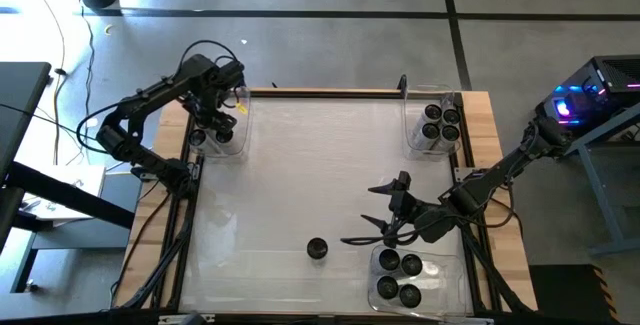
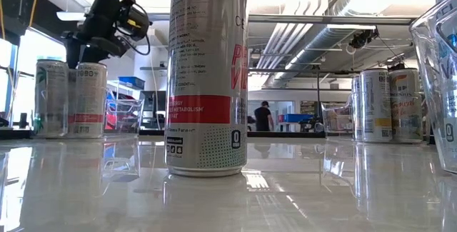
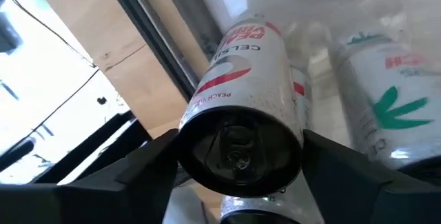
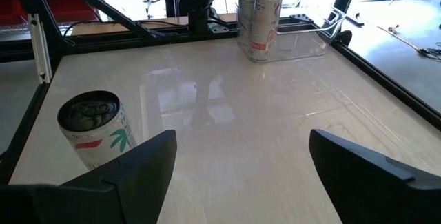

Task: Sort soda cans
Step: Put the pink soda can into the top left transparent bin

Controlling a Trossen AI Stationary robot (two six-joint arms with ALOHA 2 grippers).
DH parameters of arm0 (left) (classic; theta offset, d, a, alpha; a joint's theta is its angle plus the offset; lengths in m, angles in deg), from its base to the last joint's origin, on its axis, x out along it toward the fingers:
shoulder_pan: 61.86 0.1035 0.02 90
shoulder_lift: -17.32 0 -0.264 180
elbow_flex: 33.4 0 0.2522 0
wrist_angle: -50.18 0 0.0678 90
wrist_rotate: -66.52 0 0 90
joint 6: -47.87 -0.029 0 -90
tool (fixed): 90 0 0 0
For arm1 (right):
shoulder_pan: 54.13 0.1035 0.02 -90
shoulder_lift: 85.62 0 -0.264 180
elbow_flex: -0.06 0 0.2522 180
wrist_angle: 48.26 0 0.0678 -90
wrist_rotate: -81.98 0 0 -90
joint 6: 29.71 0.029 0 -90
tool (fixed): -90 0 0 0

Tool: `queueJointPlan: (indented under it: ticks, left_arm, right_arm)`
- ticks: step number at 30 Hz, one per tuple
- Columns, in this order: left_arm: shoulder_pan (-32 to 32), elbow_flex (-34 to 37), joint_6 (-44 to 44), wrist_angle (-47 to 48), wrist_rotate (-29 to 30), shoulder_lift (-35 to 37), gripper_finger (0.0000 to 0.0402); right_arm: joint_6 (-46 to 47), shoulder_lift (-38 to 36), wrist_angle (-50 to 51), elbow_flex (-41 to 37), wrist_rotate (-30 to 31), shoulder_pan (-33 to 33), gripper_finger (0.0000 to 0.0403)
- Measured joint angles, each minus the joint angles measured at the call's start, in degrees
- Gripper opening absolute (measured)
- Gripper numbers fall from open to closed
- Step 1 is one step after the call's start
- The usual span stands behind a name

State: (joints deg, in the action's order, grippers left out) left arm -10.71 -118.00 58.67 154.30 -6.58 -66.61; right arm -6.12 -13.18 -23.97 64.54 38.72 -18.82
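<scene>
- Since the left gripper [image 1: 215, 115] hangs right over the clear bin [image 1: 243, 135] at the far left corner with a red-striped can [image 3: 241, 114] sitting in it, that's my 1st worry. I can't tell if it has a real grip on the can or is letting go. The can looks tilted and is packed close to a green-marked can [image 3: 386, 93], so a sloppy release could tip it onto its neighbour or hang it up on the bin wall.
- Middle of the table: 1 loose can [image 1: 317, 249] stands alone near the front edge, upright. It's tall and thin, so any sideways bump probably knocks it over and sends it rolling.
- The right gripper [image 1: 385, 227] is raised well above the table, short of that can, jaws spread wide, holding nothing. In the right wrist view the can is off to one side of the gap, not between the jaws, so closing from here likely clips it instead of catching it.
- Far right: 2 bins, the back one [image 1: 412, 115] and the front one [image 1: 372, 275], each hold 4 cans. The front bin is close under the right arm, so a low swing could nudge it.
</scene>
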Motion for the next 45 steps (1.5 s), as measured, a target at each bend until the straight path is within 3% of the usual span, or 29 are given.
queueJointPlan:
  ticks: [6,13,23,25,27,32,35,41,45]
  left_arm:
    - [1.0,0.3,-3.4,-0.2,-0.6,1.4,0.0325]
    - [1.5,-3.5,-4.2,-0.3,-2.8,1.6,0.0331]
    - [1.2,-16.9,-6.9,-0.5,-1.4,4.7,0.0332]
    - [-0.1,-17.9,-6.9,-1.2,-3.6,6.5,0.0332]
    - [-2.5,-17.1,-6.9,-4.2,-9.8,9.1,0.0332]
    - [-15.5,-8.5,-6.8,-18.1,-26.2,17.5,0.0333]
    - [-27.5,0.1,-5.1,-30.8,-30.3,22.4,0.0333]
    - [-53.3,18.2,-2.4,-69.3,-26.2,25.8,0.0333]
    - [-65.8,26.4,-10.7,-95.5,-19.9,20.9,0.0333]
  right_arm:
    - [-0.5,0.0,0.0,0.0,0.0,0.0,0.0327]
    - [-0.5,0.0,0.0,0.0,0.0,0.0,0.0327]
    - [-0.3,0.0,0.0,0.0,0.3,0.0,0.0327]
    - [-0.3,0.0,0.0,0.0,0.9,0.0,0.0327]
    - [-0.5,0.0,0.0,0.0,1.3,0.0,0.0327]
    - [-0.1,0.0,0.0,0.0,2.5,0.0,0.0327]
    - [0.7,0.0,-0.1,0.0,2.5,0.0,0.0327]
    - [2.1,0.0,-0.3,0.0,2.5,0.0,0.0327]
    - [2.0,0.0,-0.9,0.0,2.5,0.0,0.0327]
